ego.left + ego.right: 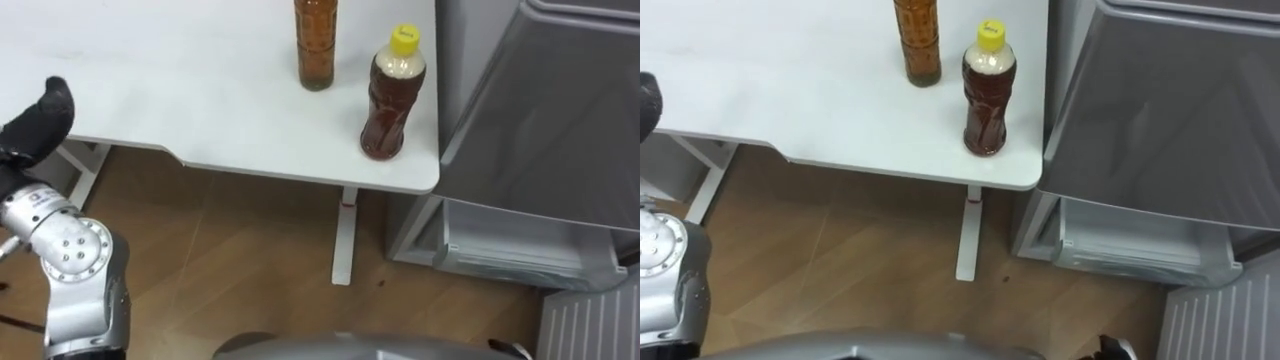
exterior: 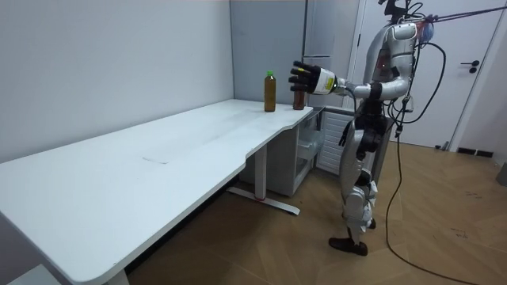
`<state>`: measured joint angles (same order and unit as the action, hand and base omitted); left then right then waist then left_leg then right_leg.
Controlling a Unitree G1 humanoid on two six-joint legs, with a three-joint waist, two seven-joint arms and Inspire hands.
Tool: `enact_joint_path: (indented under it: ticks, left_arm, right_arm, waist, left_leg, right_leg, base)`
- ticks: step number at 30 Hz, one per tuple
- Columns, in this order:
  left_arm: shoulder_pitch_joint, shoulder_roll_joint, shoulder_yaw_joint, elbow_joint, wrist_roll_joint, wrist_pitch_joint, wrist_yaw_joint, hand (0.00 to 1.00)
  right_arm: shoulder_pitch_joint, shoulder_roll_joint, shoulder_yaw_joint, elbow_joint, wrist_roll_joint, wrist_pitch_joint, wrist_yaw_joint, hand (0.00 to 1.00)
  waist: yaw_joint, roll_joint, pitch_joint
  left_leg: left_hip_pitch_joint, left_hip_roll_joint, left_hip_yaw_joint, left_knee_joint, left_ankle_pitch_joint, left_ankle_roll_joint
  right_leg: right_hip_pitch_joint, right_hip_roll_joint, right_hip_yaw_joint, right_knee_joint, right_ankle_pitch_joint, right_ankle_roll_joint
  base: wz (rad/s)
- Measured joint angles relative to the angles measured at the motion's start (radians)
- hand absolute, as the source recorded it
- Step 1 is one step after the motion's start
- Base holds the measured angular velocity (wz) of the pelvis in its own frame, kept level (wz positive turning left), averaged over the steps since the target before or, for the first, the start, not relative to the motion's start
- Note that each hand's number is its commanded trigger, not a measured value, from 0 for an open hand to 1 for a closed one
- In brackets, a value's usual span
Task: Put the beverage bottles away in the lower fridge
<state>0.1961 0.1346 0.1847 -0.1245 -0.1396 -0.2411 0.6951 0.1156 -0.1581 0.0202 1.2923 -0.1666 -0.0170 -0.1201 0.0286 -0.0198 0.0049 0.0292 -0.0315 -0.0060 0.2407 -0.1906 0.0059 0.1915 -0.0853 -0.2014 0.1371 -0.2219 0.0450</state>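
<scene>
Bottles of brown drink both stand clear of your left robot hand (image 2: 303,77), which is raised over the counter (image 1: 200,90), fingers spread, holding nothing. To its right, the green-capped bottle (image 2: 269,93) and the yellow-capped bottle (image 1: 392,95) stand upright near the counter's corner. Beside that corner is the fridge (image 1: 540,130), its lower drawer (image 1: 520,250) pulled out.

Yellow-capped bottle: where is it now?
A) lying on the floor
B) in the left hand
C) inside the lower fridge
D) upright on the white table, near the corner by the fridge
D: the yellow-capped bottle stands upright on the white table beside the fridge, with the left hand apart from it.
</scene>
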Motion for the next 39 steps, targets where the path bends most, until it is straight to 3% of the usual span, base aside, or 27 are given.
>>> enact_joint_path:
  ticks: [6,13,15,23,39]
  left_arm:
    - [-0.009,0.0,-0.051,-0.112,0.004,0.0,-0.103,0.0]
    - [-0.045,0.004,-0.093,-0.187,0.004,0.0,-0.212,0.0]
    - [-0.079,0.004,-0.093,-0.215,0.004,0.0,-0.265,0.0]
    - [-0.106,0.0,-0.163,-0.24,-0.004,0.002,-0.392,0.0]
    - [-0.16,0.002,-0.271,-0.294,-0.068,0.058,-0.669,0.0]
  right_arm:
    - [-0.016,0.001,0.0,0.005,-0.007,-0.021,0.014,0.0]
    - [-0.029,0.004,0.004,0.04,0.004,-0.038,0.01,0.0]
    - [-0.03,0.004,0.004,0.04,0.005,-0.038,0.01,0.0]
    - [-0.043,0.001,0.008,0.077,0.022,-0.037,0.009,0.0]
    - [-0.065,-0.011,0.046,0.105,-0.036,-0.033,0.029,0.0]
  waist:
    - [-0.003,-0.006,0.0063]
    - [-0.019,-0.003,0.0069]
    - [-0.025,0.002,0.0042]
    - [-0.041,0.009,0.0008]
    - [-0.084,0.009,0.0017]
  left_leg:
    - [0.001,0.0,0.001,-0.005,0.0,0.0]
    - [-0.001,0.001,0.0,-0.002,0.0,0.0]
    - [0.0,0.002,0.001,-0.002,0.0,0.0]
    - [0.017,0.004,0.012,-0.006,0.0,0.0]
    - [0.031,0.008,0.036,-0.014,0.0,0.0]
  right_leg:
    - [-0.001,0.001,0.006,0.0,0.0,0.0]
    - [-0.002,0.001,0.007,0.002,0.001,-0.001]
    - [-0.002,0.001,0.007,0.005,0.001,-0.001]
    - [0.002,0.001,0.02,0.015,0.001,-0.001]
    - [0.002,0.002,0.049,0.016,0.001,-0.002]
  base:
    - [0.0]
    - [0.0]
    - [0.0]
    - [-0.04]
    - [-0.04]
